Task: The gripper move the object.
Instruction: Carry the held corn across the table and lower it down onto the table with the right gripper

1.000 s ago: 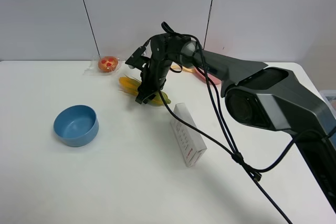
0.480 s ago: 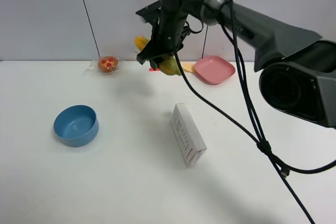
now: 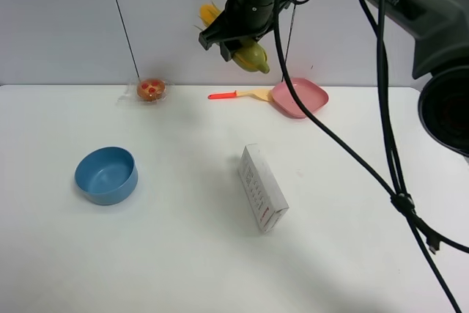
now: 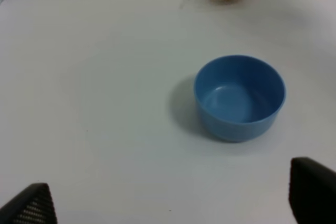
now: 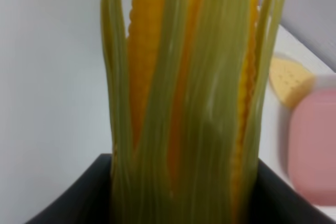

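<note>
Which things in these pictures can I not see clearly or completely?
Exterior high view: the right pincer covers the middle of the toy corn; the print on the white box is too small to read.
Right wrist view: the toy corn is blurred, and the picture's edges cut it off.
Left wrist view: the lower edge cuts off the left pincer; only two dark corners of it show.

Bright even light; soft shadows; corn (image 5: 178,103) blurred close-up.

The corn (image 3: 253,56) is yellow with green stripes; the bowl (image 3: 102,190) is blue. The plate (image 3: 300,99) is pink; the box (image 3: 262,188) is white.
</note>
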{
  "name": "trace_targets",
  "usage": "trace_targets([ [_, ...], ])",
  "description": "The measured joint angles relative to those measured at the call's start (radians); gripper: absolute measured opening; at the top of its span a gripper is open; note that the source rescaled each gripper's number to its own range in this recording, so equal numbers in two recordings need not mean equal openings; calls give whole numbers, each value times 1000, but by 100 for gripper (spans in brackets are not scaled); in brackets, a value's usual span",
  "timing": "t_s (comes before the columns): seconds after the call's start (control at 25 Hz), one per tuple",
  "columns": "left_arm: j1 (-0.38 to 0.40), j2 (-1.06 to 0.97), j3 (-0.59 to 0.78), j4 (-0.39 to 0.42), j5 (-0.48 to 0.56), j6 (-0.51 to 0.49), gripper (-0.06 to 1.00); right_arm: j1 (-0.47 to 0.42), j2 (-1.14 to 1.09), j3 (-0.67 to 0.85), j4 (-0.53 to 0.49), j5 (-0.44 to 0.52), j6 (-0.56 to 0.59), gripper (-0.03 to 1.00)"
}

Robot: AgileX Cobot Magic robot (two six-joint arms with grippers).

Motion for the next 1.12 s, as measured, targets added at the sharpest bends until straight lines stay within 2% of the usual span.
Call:
trace_targets([
  [0.2,0,0,0,0,0,0,100,-10,-157,241,-34,1,33,0],
  [0.64,0,0,0,0,0,0,100,-129,-549,886,-45,-12,254,0],
  [0.72,0,0,0,0,0,0,100,-143,-602,995,-45,-70,297,0],
  [0.88,0,0,0,0,0,0,100,-171,-679,1185,-49,-249,368,0],
  [1.12,0,0,0,0,0,0,100,-219,-707,1370,-120,-452,377,0],
])
